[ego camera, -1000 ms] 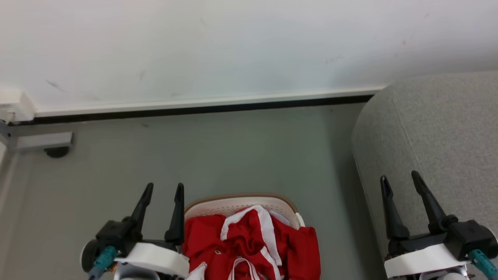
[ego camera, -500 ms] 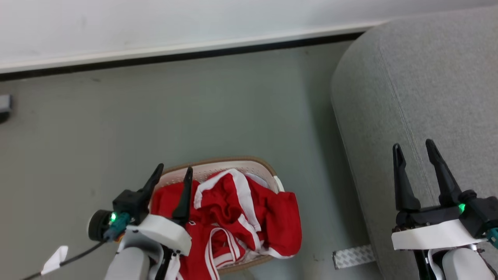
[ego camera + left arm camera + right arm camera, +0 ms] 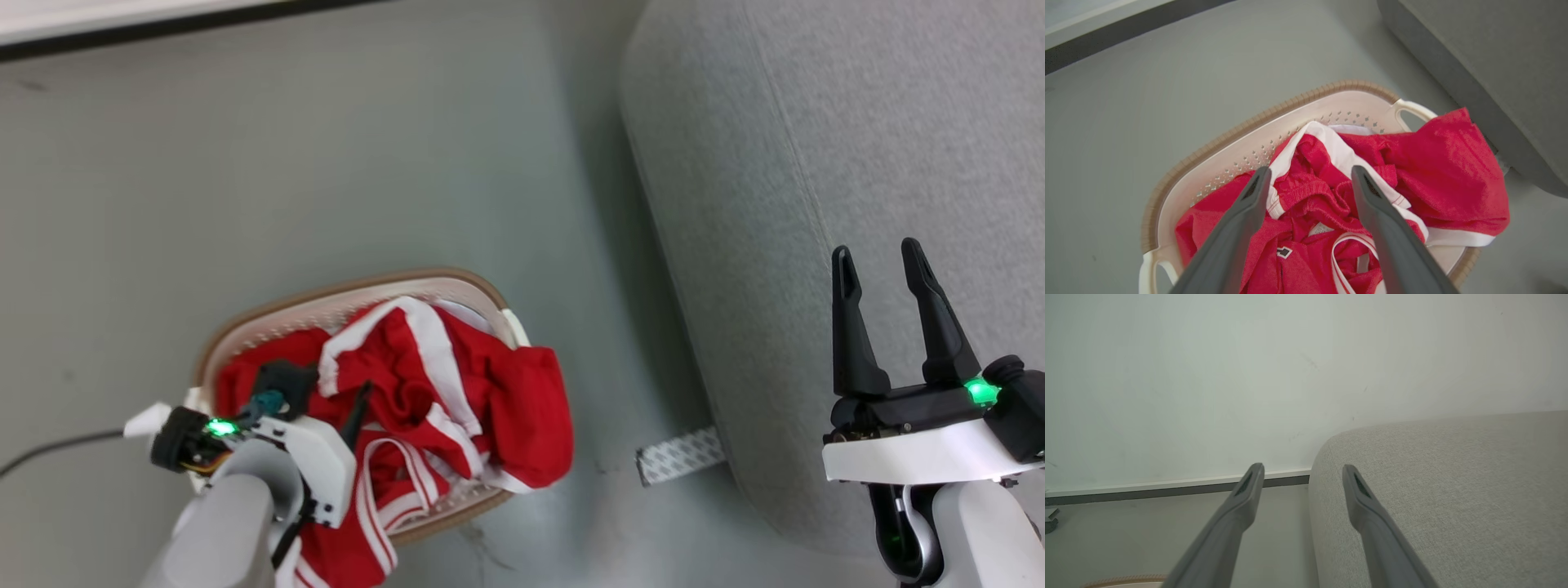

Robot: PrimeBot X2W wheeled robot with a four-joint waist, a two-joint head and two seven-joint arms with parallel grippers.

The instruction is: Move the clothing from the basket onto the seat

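Basket (image 3: 343, 287): oval, cream, brown-rimmed, standing on the grey floor (image 3: 245, 163). Its long axis runs handle to handle, with one end angled towards the seat. Floor stretches from its far rim to the dark skirting (image 3: 1126, 28), and a narrower strip lies on its seat side.

Clothing (image 3: 457, 392): red heap with white trim, lying in the basket. One red panel spills over the rim on the seat side, and a striped part hangs over the near rim.

Seat (image 3: 816, 122): light grey, beside the basket but apart from it, its rounded edge towards the basket.

Tape strip (image 3: 678, 453): on the floor between basket and seat, at the seat's foot.

Left gripper (image 3: 1310, 171): above the heap, within the basket's outline. The jaws stand apart, either side of a white-trimmed fold; contact cannot be told.

Right gripper (image 3: 875, 247): well apart from the basket, over the seat's edge, jaws apart with nothing between them.

Cable (image 3: 49, 453): attached to the left gripper's wrist, running off above the floor away from the seat.
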